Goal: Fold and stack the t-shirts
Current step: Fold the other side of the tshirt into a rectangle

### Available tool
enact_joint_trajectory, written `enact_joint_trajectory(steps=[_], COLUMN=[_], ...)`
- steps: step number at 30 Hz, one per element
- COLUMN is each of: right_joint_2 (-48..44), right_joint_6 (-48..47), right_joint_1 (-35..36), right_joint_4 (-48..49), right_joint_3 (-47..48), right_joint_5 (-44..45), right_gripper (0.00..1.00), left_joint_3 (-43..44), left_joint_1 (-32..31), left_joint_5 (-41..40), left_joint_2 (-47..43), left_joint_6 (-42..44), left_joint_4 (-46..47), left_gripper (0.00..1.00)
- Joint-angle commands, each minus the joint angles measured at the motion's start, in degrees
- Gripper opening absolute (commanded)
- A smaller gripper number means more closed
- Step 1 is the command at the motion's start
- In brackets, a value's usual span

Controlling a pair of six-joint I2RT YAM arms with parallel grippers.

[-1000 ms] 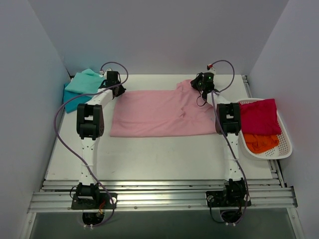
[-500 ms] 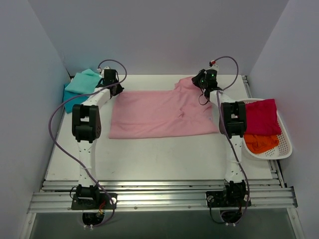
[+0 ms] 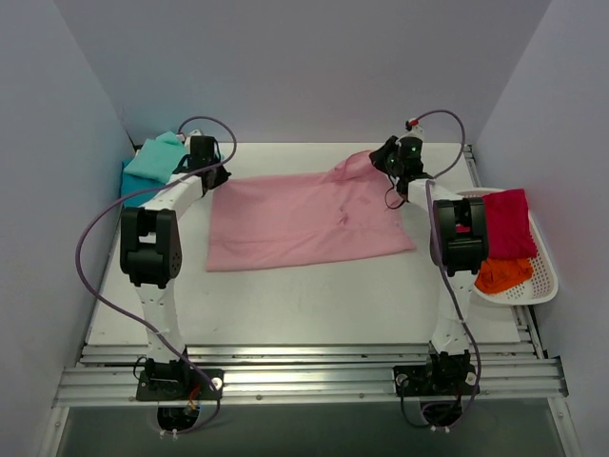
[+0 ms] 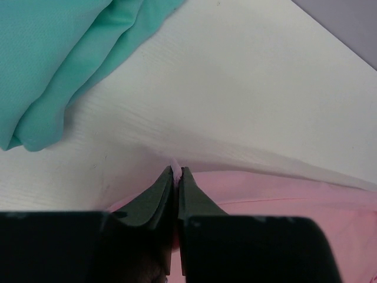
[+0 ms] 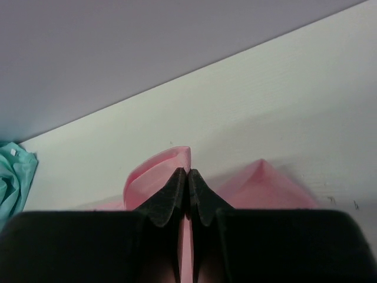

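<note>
The left gripper (image 3: 213, 173) is clamped on the far left corner of the pink shirt (image 3: 304, 217). In the left wrist view its fingers (image 4: 156, 197) are pressed together, and a thin edge of pink cloth (image 4: 283, 200) shows between the tips. The right gripper (image 3: 385, 162) pinches the far right part of the same shirt. In the right wrist view its tips are together on the cloth, which rises in a small fold (image 5: 154, 172) just to the left of them.

The shirt lies spread flat on the table (image 3: 285, 305), between the two grippers and from them toward the arm bases. Just to the left of the left gripper, a green shirt (image 3: 152, 160) lies on a blue shirt (image 3: 133, 188), apart from the pink one. To the right of the right gripper is a white basket (image 3: 544, 276), which holds a red shirt (image 3: 506, 224) and, nearer to the bases, an orange shirt (image 3: 502, 274).
</note>
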Motion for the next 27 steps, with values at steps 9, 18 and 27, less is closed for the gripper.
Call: enact_joint_trajectory(steps=[9, 18, 27], right_joint_2=[-18.3, -26.7, -33.8], right_joint_6=[-1.1, -1.6, -2.0], right_joint_1=[1.4, 2.9, 4.2], right_joint_4=[6.0, 6.2, 6.2], right_joint_3=[-14.8, -25.0, -33.0], right_joint_5=[-1.1, -0.5, 1.3], right_gripper=[0.00, 0.00, 0.00], left_joint_3=[-10.9, -18.3, -25.6], left_joint_1=[-0.3, -0.4, -0.7], left_joint_5=[-1.8, -2.7, -4.0], left_joint_2=[-12.1, -18.1, -23.9], left_joint_6=[0.0, 0.0, 0.2], left_joint_4=[5.3, 6.3, 7.1], left_gripper=[0.02, 0.02, 0.02])
